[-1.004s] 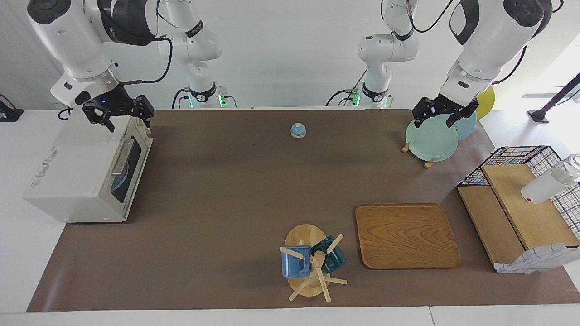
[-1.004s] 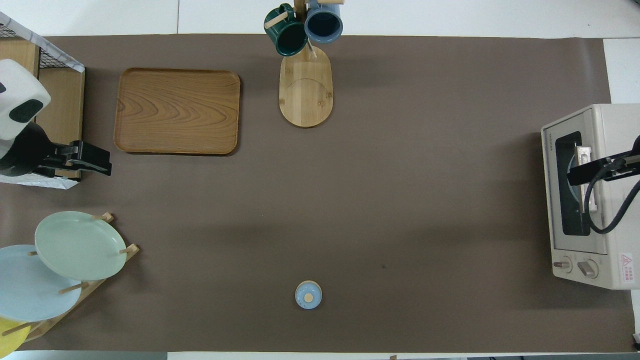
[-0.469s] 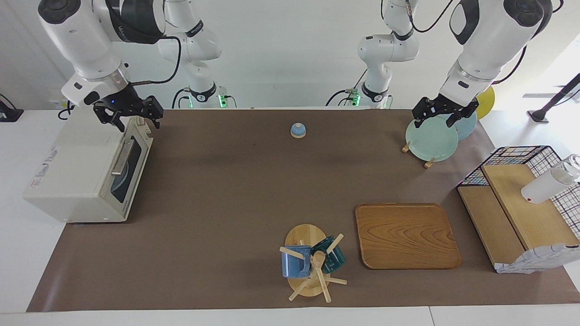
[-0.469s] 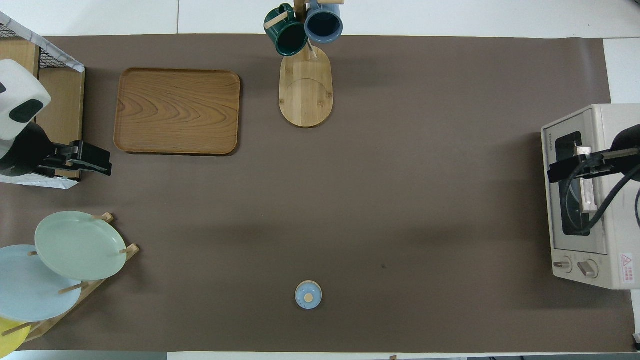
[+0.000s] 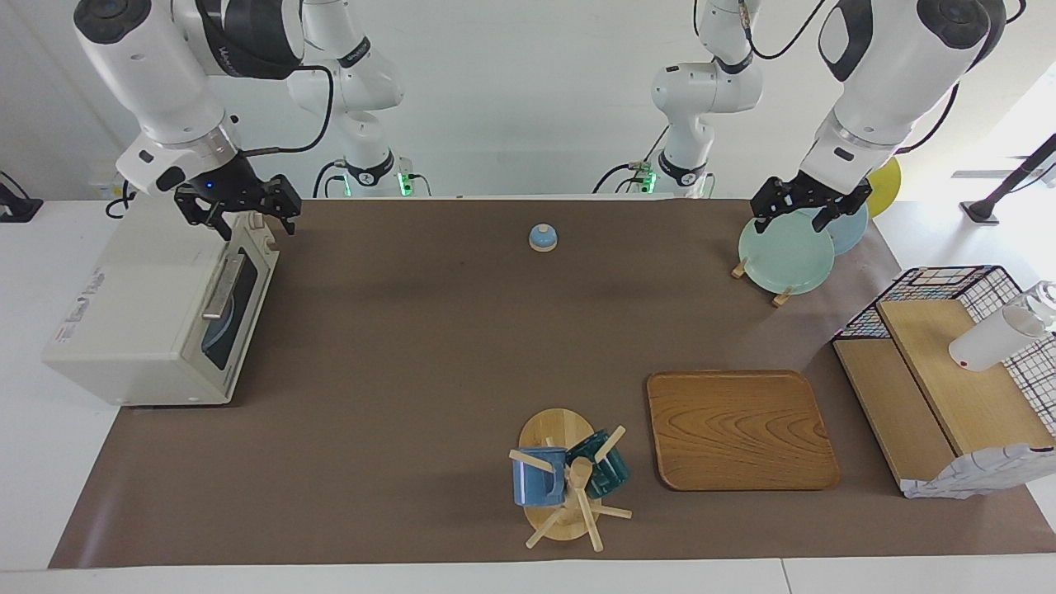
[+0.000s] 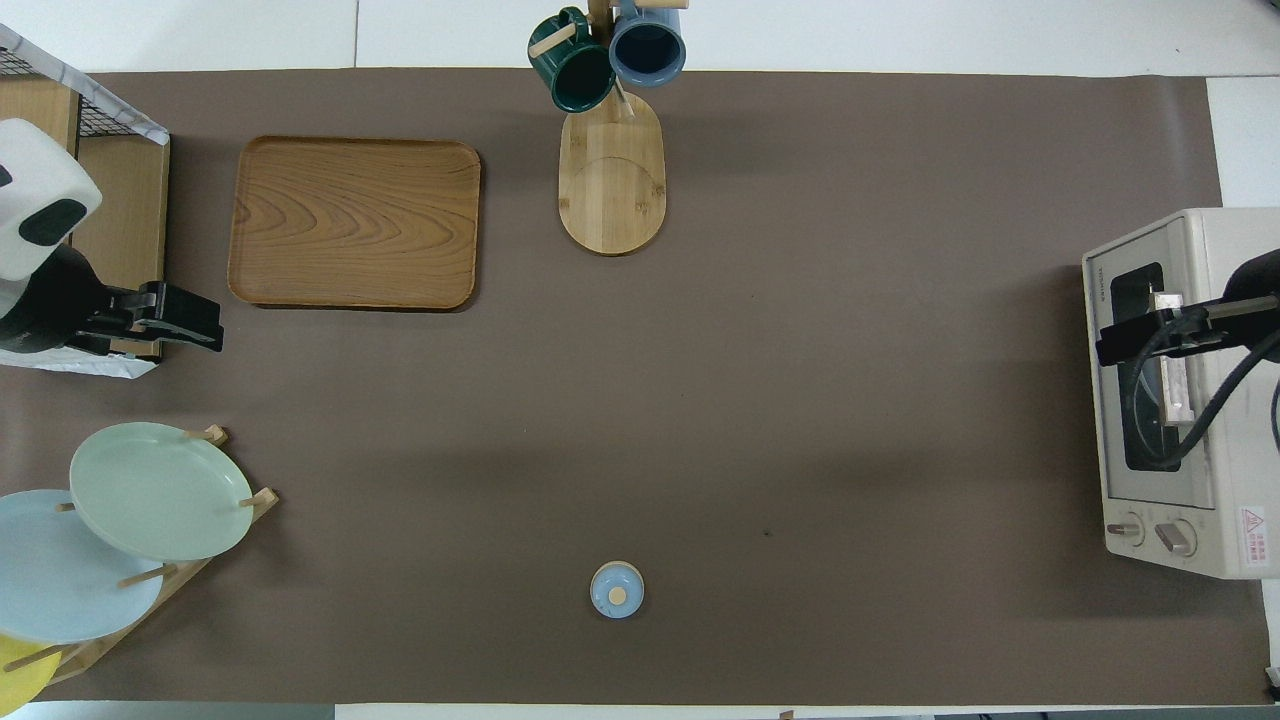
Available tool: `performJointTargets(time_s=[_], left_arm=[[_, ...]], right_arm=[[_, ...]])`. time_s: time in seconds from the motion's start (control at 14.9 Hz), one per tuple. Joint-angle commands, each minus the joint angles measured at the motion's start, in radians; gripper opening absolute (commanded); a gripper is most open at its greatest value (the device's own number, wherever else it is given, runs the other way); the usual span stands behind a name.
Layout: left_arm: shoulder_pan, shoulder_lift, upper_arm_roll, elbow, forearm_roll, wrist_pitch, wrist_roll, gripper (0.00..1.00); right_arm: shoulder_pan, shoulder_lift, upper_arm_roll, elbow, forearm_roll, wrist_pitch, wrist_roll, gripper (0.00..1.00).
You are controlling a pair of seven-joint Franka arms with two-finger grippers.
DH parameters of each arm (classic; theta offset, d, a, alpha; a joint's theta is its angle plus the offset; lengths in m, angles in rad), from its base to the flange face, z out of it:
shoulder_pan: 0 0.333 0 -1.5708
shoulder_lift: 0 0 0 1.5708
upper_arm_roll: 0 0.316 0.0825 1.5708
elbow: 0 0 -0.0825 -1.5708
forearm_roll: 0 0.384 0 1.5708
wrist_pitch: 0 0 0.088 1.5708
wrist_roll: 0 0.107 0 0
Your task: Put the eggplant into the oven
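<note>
Brown paper is covering the surface (image 5: pixel 412 346) under both arms. I am seeing the oven (image 5: pixel 157 309) sitting at the right arm's end, its dark glass door shut. The eggplant is not showing in either view, so I cannot tell where it is. The right claw (image 5: pixel 235 208) is hanging over the oven's door, fingers apart and holding nothing. The left arm is waiting, its left claw (image 5: pixel 808 206) hovering between the wooden shelf and the plate rack (image 6: pixel 130 530), fingers apart and empty. A wooden tray (image 5: pixel 740 429) and a mug tree (image 5: pixel 569 478) with two mugs are lying at the surface's edge farthest from the robots. A small blue bell (image 5: pixel 543 238) is sitting near the robots.
</note>
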Motion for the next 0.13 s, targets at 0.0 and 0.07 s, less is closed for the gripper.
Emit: performJointTargets(time_s=[0.0,0.07], left_arm=[[0.012,-0.023,-0.005,-0.017,-0.002,0.0,0.004,1.0],[0.012,-0.023,-0.005,-0.017,-0.002,0.0,0.004,1.0]], right_arm=[[-0.001,-0.019,0.008,-0.017,-0.019,-0.002,0.009,1.0],[-0.001,-0.019,0.012,-0.017,-0.019,-0.004,0.009,1.0]])
